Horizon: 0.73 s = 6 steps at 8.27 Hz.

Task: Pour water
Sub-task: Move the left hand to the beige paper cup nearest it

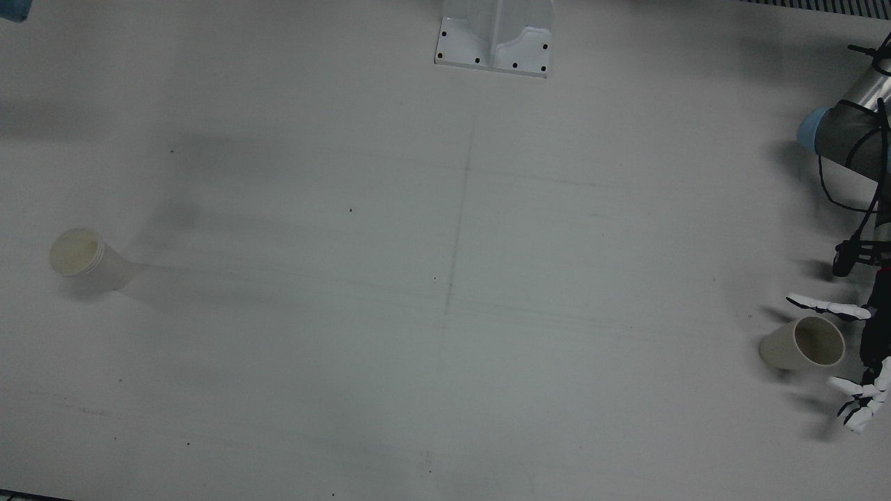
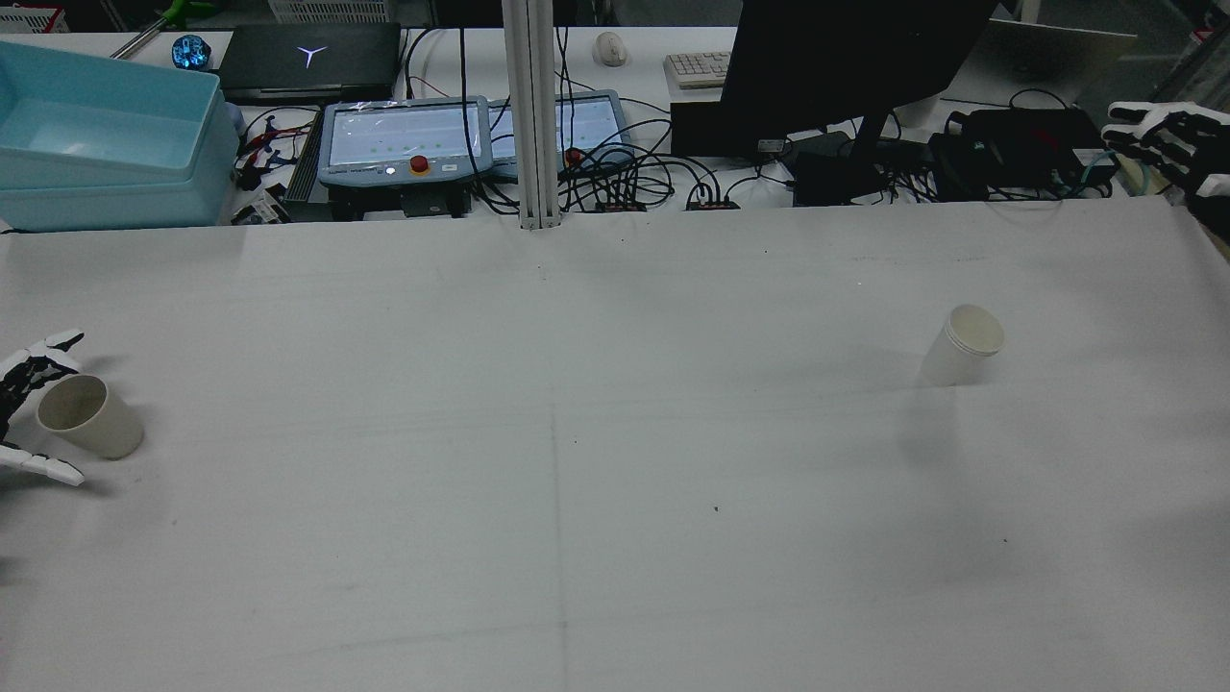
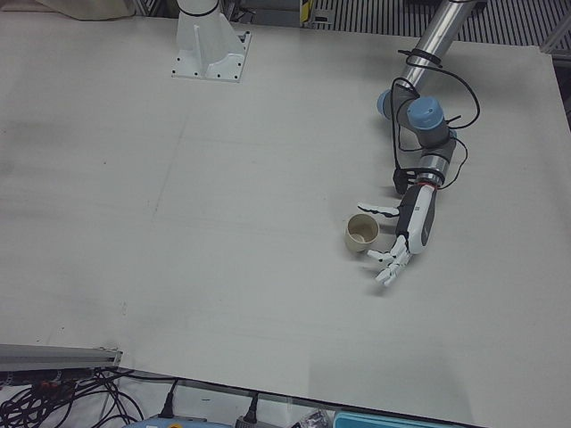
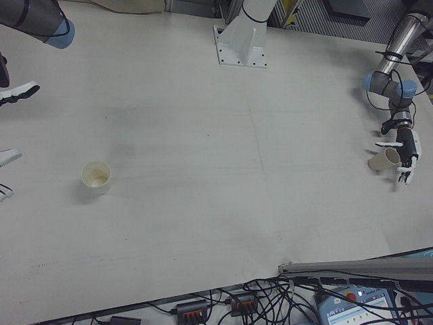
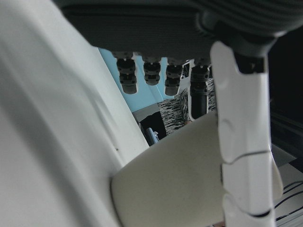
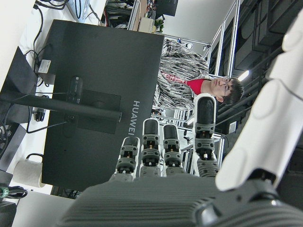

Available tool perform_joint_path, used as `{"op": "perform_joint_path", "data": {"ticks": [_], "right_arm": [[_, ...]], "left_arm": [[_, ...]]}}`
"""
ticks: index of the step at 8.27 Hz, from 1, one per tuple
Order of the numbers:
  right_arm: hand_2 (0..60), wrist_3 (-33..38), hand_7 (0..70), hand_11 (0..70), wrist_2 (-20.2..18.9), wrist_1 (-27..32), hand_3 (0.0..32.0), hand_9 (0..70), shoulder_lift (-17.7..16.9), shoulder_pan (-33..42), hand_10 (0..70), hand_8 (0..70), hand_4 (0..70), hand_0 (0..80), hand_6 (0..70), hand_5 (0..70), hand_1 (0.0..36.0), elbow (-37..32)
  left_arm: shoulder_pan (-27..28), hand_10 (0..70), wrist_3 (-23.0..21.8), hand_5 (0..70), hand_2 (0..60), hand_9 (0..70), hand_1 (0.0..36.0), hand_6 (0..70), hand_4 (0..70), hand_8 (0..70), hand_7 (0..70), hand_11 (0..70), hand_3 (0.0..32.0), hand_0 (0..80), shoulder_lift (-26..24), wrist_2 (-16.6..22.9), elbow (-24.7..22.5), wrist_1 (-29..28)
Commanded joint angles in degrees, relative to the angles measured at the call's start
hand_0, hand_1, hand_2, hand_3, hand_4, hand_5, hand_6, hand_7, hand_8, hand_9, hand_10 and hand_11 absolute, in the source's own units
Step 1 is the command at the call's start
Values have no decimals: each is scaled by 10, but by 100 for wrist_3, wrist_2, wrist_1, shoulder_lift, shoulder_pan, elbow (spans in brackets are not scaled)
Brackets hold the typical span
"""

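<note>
A beige paper cup (image 1: 804, 344) stands upright well in from the table's edge on my left side, also in the rear view (image 2: 91, 418) and the left-front view (image 3: 361, 234). My left hand (image 1: 873, 334) is open, fingers spread on both sides of this cup, not closed on it; the left hand view shows the cup (image 5: 180, 179) close to the palm behind one finger (image 5: 241, 142). A second paper cup (image 1: 87, 259) stands upright on my right side (image 2: 961, 346). My right hand (image 2: 1168, 135) is open and raised, far from it at the table's far corner.
An arm pedestal (image 1: 494, 35) is bolted at the table's robot side. Beyond the far edge are a blue bin (image 2: 106, 144), teach pendants (image 2: 404, 139), a monitor (image 2: 846, 58) and cables.
</note>
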Motion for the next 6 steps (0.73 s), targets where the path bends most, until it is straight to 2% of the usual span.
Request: {"op": "perform_joint_path", "data": {"ticks": [1, 6], "right_arm": [[0, -1, 233, 162, 0, 0, 0, 222, -18, 7, 109, 208, 382, 521, 140, 407, 64, -12], [0, 25, 227, 160, 9, 18, 0, 220, -62, 16, 108, 207, 367, 522, 135, 406, 65, -12]], "left_arm": [[160, 98, 10, 460, 0, 90, 134, 105, 173, 105, 163, 163, 0, 664, -106, -86, 18, 123], [249, 95, 10, 463, 0, 90, 136, 107, 185, 106, 163, 159, 0, 668, -211, -184, 18, 298]]}}
